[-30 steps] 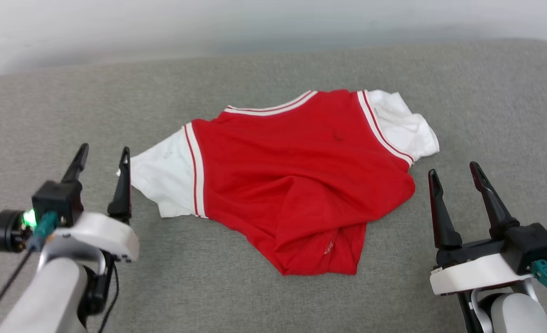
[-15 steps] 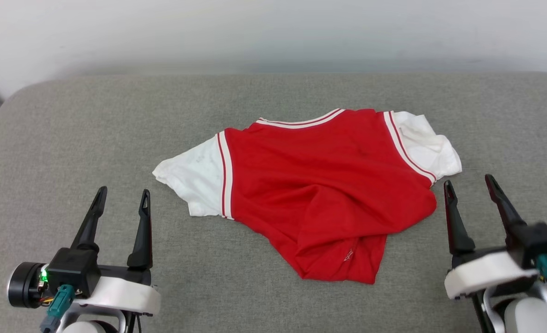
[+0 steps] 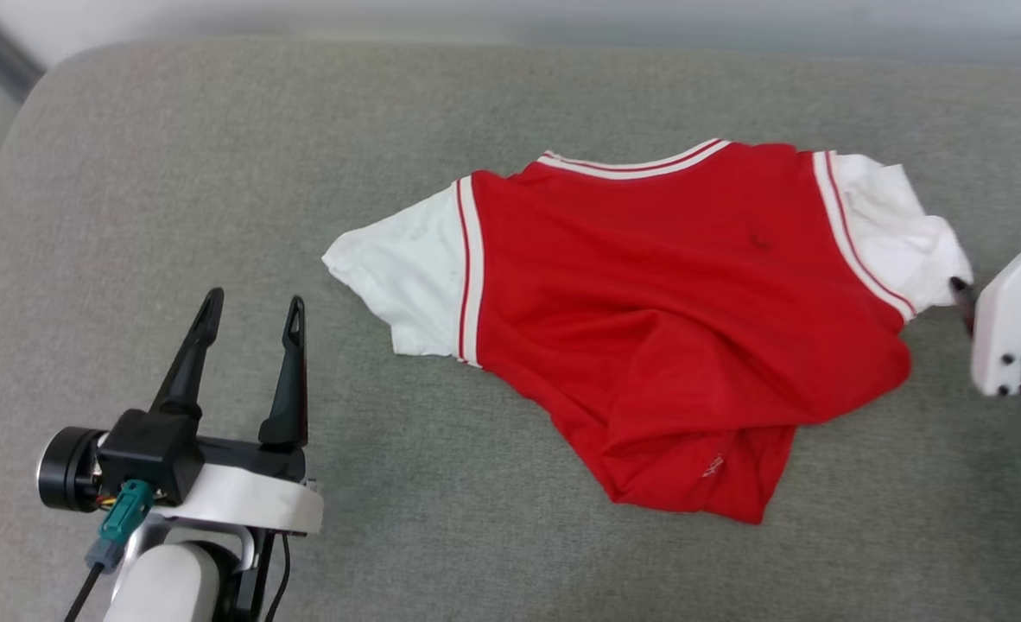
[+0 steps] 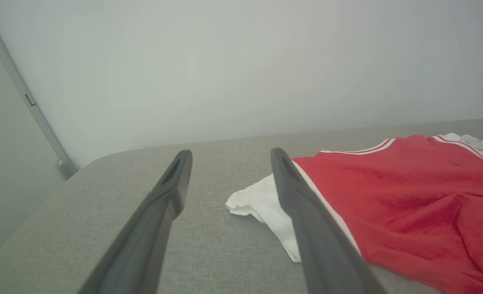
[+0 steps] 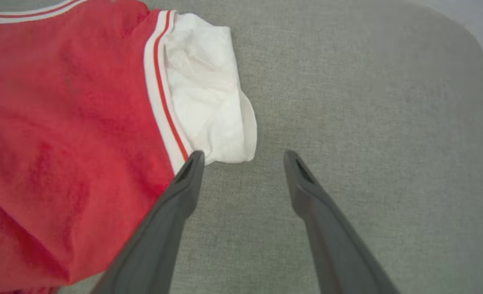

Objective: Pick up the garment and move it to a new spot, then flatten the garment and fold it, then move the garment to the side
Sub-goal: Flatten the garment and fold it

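**Both grippers open, garment loose on cushion**

Left gripper (image 3: 255,298): nearest the camera, lower left in the head view. Its two fingers stand spread with nothing between them, over bare grey cushion (image 3: 174,173). It is apart from the cloth. In the left wrist view the inner finger (image 4: 307,220) overlaps the white sleeve edge in line of sight only.

Garment (image 3: 675,320): lies crumpled near the cushion's middle, toward the robot's right, and neither gripper holds it. The plain red side faces up and no lettering shows. The near end is bunched and folded over itself into a blunt point (image 3: 718,484), with creases running up the body. Further back, the left sleeve (image 3: 407,276) lies white and fairly flat, pointing toward the left gripper's side. The right sleeve (image 3: 899,225) is white and rumpled. Striped trim borders each sleeve seam, and the collar trim (image 3: 631,164) is at the far edge.

Right gripper (image 5: 244,153): at the right edge of the head view, just beside the right sleeve, jaws wide apart and empty. In the right wrist view one fingertip (image 5: 192,163) sits at the sleeve's trim edge; contact cannot be told. The other is over bare cushion.

Far: the cushion's rounded back edge, then a pale wall (image 4: 225,61).
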You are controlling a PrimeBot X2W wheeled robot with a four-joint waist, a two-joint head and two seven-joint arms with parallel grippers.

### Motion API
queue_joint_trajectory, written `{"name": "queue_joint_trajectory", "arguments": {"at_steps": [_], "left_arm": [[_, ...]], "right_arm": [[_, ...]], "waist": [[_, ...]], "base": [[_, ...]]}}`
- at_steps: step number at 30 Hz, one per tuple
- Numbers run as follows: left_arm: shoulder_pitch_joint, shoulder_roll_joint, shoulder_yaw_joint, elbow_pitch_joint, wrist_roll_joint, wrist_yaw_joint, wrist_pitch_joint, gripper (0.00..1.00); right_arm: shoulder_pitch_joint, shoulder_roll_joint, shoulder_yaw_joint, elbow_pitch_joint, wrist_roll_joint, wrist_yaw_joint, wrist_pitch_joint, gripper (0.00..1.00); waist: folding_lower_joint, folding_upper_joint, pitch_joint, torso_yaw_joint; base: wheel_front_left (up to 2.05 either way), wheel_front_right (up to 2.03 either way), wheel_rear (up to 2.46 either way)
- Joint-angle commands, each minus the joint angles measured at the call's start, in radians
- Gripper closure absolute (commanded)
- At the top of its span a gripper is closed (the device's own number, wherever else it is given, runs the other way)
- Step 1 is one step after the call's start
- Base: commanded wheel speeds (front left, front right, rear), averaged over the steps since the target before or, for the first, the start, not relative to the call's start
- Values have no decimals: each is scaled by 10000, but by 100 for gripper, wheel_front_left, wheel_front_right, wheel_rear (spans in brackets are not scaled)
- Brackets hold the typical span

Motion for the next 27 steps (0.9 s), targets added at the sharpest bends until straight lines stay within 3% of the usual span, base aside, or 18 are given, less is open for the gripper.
{"name": "queue_joint_trajectory", "arguments": {"at_steps": [1,8,16,17,18,19,27], "left_arm": [[-153,-94,66,12,97,-74,-24,0],[-570,-556,158,179,421,-512,-24,0],[-752,-1029,344,384,760,-873,-25,0],[-732,-1060,385,405,784,-912,-25,0],[-694,-1075,434,438,824,-946,-25,0],[-636,-1097,481,478,865,-958,-25,0],[-131,-1185,772,617,1157,-1127,-25,0]], "right_arm": [[-292,-153,-6,131,82,-5,276,0],[-1584,-709,-188,1239,381,-5,1707,0],[-1573,-840,-397,2716,77,-5,1699,0],[-1448,-798,-456,2860,57,-5,1642,50],[-1306,-760,-523,2995,46,-5,1566,93],[-1171,-732,-599,3116,64,-7,1495,100],[-72,-784,-562,3030,499,-7,535,100]], "waist": [[0,0,368,356],[0,0,1009,1002],[0,0,1198,1450],[0,0,1172,1462],[0,0,1129,1459],[0,0,1069,1443],[0,0,94,846]], "base": [[0,0,0],[0,0,0],[0,0,0],[0,0,0],[0,0,0],[0,0,0],[0,0,0]]}}
